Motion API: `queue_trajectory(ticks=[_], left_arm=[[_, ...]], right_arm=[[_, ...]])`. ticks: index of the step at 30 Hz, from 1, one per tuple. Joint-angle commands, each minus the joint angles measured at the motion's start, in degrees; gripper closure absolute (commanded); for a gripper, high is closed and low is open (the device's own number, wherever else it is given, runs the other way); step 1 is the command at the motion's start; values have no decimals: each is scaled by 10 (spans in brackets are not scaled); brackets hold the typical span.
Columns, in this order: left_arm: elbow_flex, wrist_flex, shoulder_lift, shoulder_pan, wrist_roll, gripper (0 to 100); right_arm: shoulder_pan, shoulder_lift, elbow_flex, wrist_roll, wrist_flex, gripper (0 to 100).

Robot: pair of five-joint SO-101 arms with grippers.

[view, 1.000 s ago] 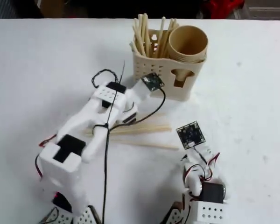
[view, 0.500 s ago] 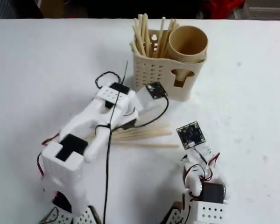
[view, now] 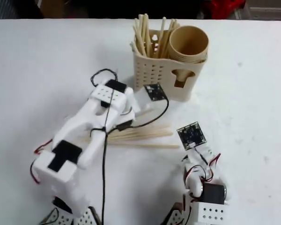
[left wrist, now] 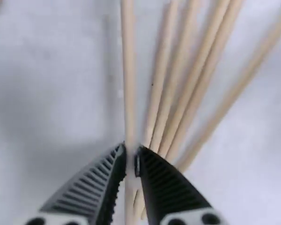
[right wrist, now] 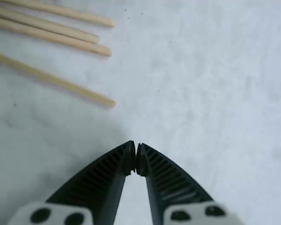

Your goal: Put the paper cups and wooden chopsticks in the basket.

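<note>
Cups [view: 189,43] and several chopsticks [view: 141,29] stand in the basket [view: 152,72]. Loose chopsticks [view: 146,134] remain on the bench [view: 47,56], ahead of the left jaws, which pinch one stick [left wrist: 129,70]. The right jaws are closed and empty.

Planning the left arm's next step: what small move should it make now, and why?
Probably lift straight up: the left tool looks closed on one chopstick in the loose bundle on the table, so raising it should free it for carrying to the basket.
</note>
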Motion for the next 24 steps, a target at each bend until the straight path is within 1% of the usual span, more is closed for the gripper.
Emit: queue_trajectory(ticks=[1,6,10,13,14,16,18,24], left_arm=[[-12,25,-84,5,-4,978],[-13,35,-142,0,-2,978],[-12,38,-247,8,1,978],[-14,22,-339,19,38,978],[-14,8,-368,20,62,977],[-13,-36,-417,26,120,977],[-13,-97,-441,27,169,977],[-9,-320,-435,42,268,977]], right_arm=[[2,-4,4,7,5,979],[2,-4,4,7,5,980],[2,-4,4,7,5,980],[2,-4,4,7,5,980],[2,-4,4,7,5,980],[2,-4,4,7,5,979],[2,-4,4,7,5,978],[2,-4,4,7,5,979]])
